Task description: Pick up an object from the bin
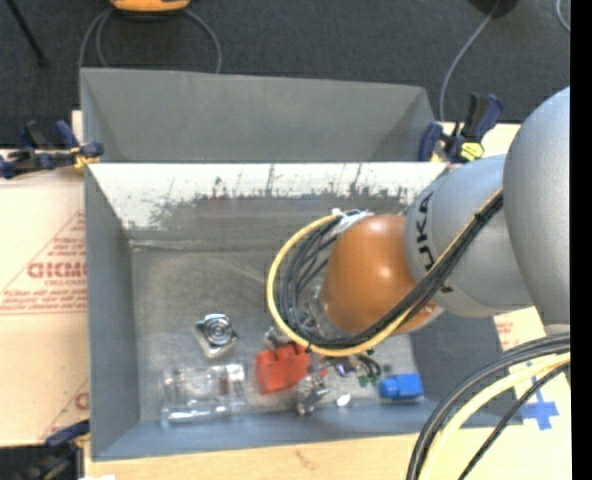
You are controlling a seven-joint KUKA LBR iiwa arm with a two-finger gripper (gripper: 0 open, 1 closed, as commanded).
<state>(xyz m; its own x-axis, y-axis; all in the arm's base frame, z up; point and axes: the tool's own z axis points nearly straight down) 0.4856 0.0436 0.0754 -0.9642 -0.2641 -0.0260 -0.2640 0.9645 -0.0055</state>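
Starting at the gripper (294, 348): it's down low in the bin (111, 298), tucked under the arm's orange cover (371, 273) and a loop of cables (281, 278). Honestly I can't tell whether it's open or closed, or whether it has hold of anything.

Right at its tip sits a red blocky object (276, 370), near the front wall and roughly mid-bin, which looks like the likeliest pick. Just beside that, toward the front, there's a small shiny metal piece (311, 396), then a blue block (401, 386) off to the right. Further left are a round silver thing (214, 333) and a clear plastic piece (201, 386).

Progress-wise, I'd say the arm is at picking depth but nothing is visibly lifted, so grasping and raising are both left.

Room: the back and left of the floor are bare, so there's plenty of space there. The tight bit is the front wall near the red object, plus the metal piece crowding it. Going straight up looks safest.
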